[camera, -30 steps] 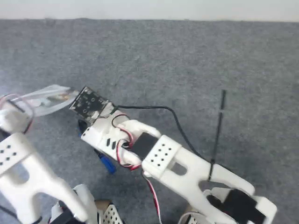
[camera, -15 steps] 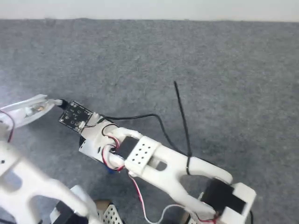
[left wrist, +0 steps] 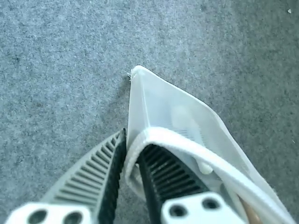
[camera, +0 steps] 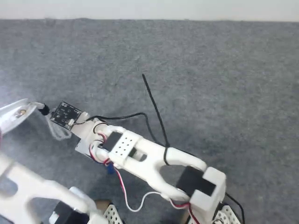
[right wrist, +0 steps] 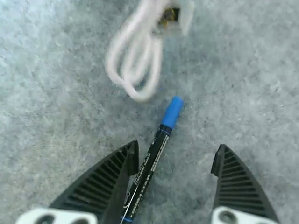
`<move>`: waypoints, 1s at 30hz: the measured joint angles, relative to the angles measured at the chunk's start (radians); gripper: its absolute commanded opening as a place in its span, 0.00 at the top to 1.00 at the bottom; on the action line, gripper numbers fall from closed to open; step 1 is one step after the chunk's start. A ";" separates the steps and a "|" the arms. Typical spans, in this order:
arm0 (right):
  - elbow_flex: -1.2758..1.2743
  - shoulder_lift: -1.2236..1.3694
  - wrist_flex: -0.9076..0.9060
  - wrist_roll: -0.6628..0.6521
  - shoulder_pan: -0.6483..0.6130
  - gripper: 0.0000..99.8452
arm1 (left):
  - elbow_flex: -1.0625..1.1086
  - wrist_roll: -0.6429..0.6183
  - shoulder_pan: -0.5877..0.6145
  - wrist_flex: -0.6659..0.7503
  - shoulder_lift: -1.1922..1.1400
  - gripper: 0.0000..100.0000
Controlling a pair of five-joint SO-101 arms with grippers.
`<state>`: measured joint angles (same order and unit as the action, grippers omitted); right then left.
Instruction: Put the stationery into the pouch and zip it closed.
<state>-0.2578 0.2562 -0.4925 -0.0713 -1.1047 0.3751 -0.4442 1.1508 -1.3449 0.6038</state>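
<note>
My left gripper is shut on the rim of the translucent white pouch, which hangs above the grey carpet with something pale inside. In the high view the pouch sits at the far left edge. A black pen with a blue cap lies on the carpet between the fingers of my open right gripper, which hovers over it without touching. The pouch's white cord loop hangs just beyond the pen's cap. From above, my right arm covers most of the pen; its blue cap peeks out beneath.
Grey carpet covers the whole table, with open room to the right and at the back. A stiff black cable rises from the right arm. The left arm's white links fill the front left corner.
The right arm has lowered its gripper toward the pen. The pouch has moved left to the view's edge. The black cable swung left as the arm moved.
</note>
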 measured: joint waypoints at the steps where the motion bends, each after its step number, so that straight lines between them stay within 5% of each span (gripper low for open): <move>1: 0.031 0.021 -0.028 0.000 0.000 0.74 | 0.000 0.000 0.000 0.000 0.000 0.99; 10: 0.318 0.235 -0.273 0.000 0.002 0.74 | 0.000 0.000 0.000 0.000 0.000 0.99; 19: 0.384 0.296 -0.252 0.000 0.000 0.85 | 0.000 0.000 0.000 0.000 0.000 0.99; 30: 0.402 0.365 -0.198 0.000 0.011 0.83 | 0.000 0.000 0.000 0.000 0.000 0.99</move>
<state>0.1442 0.6214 -0.6905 -0.0713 -1.0940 0.3751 -0.4442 1.1508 -1.3449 0.6038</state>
